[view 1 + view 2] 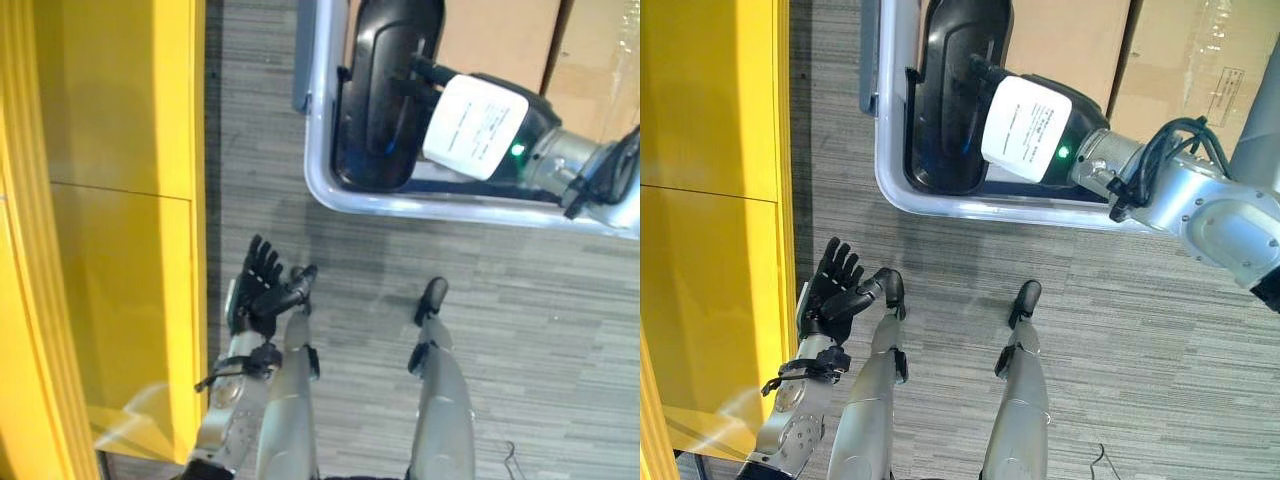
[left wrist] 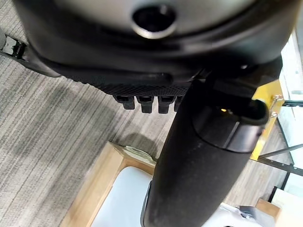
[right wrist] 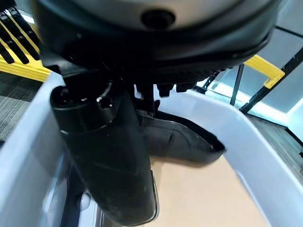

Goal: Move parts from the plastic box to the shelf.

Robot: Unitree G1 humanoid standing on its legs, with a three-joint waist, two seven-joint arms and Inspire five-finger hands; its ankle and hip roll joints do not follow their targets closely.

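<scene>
Reaching into the plastic box (image 1: pixel 902 195), right hand (image 1: pixel 1030 128) lies over the black part (image 1: pixel 950 90); whether its fingers grip it cannot be told. Left hand (image 1: pixel 837 290) beside yellow shelf (image 1: pixel 710 200), fingers spread, empty.

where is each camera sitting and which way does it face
Left eye view: on the head, looking down at the floor, yellow shelf, plastic box and open left robot hand.
Right eye view: same scene; right robot hand reaches to the black part.
Left wrist view: along the left robot hand, facing floor.
Right wrist view: along the right robot hand, into the box; shares the part.
</scene>
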